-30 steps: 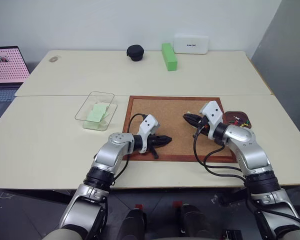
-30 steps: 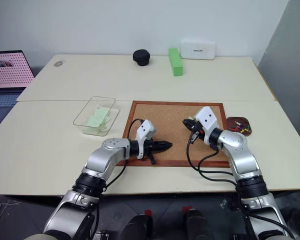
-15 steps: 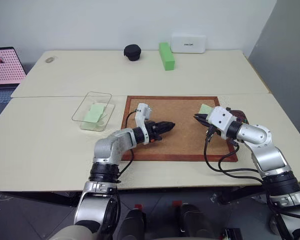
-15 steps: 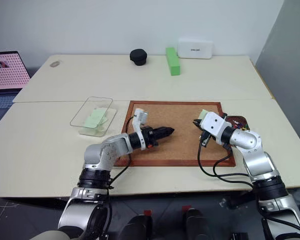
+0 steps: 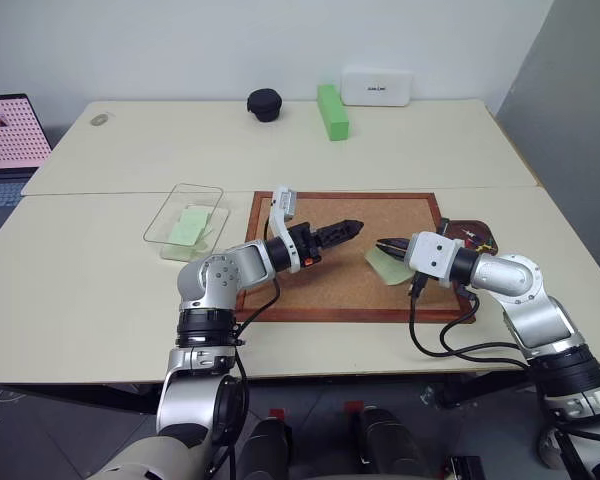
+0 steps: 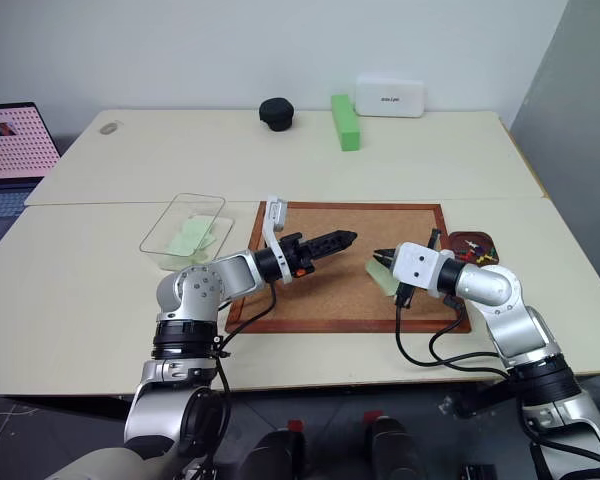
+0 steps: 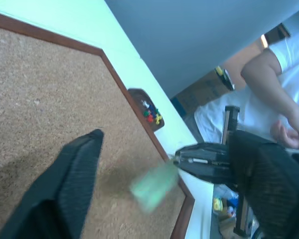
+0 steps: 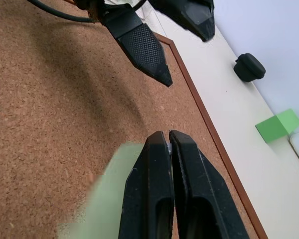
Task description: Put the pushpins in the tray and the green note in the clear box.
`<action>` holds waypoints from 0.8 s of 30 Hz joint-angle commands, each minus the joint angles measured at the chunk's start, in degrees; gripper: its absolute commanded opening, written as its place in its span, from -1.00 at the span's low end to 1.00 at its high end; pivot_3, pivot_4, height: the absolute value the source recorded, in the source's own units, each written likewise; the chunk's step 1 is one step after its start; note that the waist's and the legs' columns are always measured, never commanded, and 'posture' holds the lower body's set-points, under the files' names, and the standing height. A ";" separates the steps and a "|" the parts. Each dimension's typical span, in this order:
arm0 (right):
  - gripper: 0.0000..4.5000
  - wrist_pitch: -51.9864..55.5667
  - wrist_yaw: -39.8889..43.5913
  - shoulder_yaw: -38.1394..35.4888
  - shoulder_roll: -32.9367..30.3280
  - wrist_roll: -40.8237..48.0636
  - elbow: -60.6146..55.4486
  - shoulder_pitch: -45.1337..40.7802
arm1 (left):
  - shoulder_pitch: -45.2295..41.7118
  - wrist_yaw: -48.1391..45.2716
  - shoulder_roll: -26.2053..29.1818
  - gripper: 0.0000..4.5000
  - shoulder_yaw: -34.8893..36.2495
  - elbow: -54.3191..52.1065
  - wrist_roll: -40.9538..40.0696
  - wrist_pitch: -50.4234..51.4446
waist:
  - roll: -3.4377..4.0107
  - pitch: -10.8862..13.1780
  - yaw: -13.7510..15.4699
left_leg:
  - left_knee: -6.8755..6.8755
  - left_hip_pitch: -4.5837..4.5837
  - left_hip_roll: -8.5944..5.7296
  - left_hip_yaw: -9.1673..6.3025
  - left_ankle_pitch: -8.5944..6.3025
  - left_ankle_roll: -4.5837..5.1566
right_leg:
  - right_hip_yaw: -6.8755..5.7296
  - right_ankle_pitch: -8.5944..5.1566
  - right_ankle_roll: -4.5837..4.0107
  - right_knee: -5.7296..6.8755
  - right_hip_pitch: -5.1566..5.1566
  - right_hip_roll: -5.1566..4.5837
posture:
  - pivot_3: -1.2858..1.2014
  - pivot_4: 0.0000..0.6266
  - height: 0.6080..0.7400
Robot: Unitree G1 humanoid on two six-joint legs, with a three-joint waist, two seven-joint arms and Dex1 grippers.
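Observation:
My right gripper (image 5: 383, 244) hovers over the cork board (image 5: 320, 275), shut on the green note (image 5: 384, 264), which hangs below its tips. From the right wrist the pinch (image 8: 168, 134) and the note (image 8: 107, 189) are close up. My left gripper (image 5: 352, 228) is open and empty, level above the board, pointing at the right gripper a short gap away. The tray (image 5: 470, 226) sits off the board's right edge with several pushpins (image 6: 478, 258) in it. The clear box (image 5: 185, 222) stands left of the board and holds another pale-green slip (image 5: 188, 227).
A bright-green block (image 5: 332, 110), a white box (image 5: 378, 86) and a black round object (image 5: 264, 104) stand along the far side of the table. A laptop (image 5: 5, 130) is at the far left. A person (image 7: 284, 94) sits beyond the table's right end.
My left gripper has risen off the board, rolled and opened. My right gripper has rolled and drawn back slightly, so the green note now hangs under its tips.

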 commanded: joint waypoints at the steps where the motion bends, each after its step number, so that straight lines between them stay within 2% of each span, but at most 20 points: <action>1: -1.00 4.58 -4.40 -5.18 2.10 3.29 0.01 -3.37 | -0.09 -3.33 1.60 0.98 -2.15 -1.92 -1.09 -0.83 | 0.00 0.00 0.09 | 0.00 0.00 -0.02 -0.01 0.00 0.00 | 0.00 0.00 0.00 0.02 0.00 -0.01 | 0.03 -0.52 1.00; 6: -1.00 14.82 -7.94 -10.06 4.98 9.18 -4.19 -5.09 | 1.99 -7.87 4.95 0.98 -4.81 -3.79 -0.15 -3.86 | 0.00 0.00 0.15 | -0.02 0.00 -0.01 -0.02 0.00 -0.01 | 0.00 -0.01 -0.02 0.00 0.00 -0.02 | 0.03 -0.52 1.00; 12: -1.00 21.87 -8.07 -11.67 5.44 13.60 -9.74 -6.16 | 1.54 -10.72 6.36 0.98 -6.97 -2.79 2.64 -11.84 | 0.01 0.01 0.47 | -0.02 -0.09 -0.02 -0.01 0.00 0.00 | 0.00 -0.01 -0.03 0.00 -0.08 -0.03 | 0.03 -0.52 1.00; 18: -1.00 27.29 -8.99 -12.59 7.25 18.47 -13.33 -5.80 | -0.15 -10.18 3.72 0.98 -7.90 -0.45 2.91 -14.63 | 0.01 0.01 0.68 | -0.01 -0.16 -0.02 -0.01 -0.01 0.01 | -0.01 -0.01 -0.02 -0.03 -0.10 -0.03 | 0.03 -0.52 1.00; 24: -1.00 29.62 -11.13 -12.44 8.46 19.92 -15.29 -5.92 | -1.91 -9.40 0.02 0.98 -7.28 -0.84 0.48 -13.21 | 0.01 0.01 0.82 | -0.01 -0.20 -0.02 -0.01 -0.01 0.01 | -0.01 -0.01 -0.02 -0.03 -0.13 -0.03 | 0.03 -0.52 1.00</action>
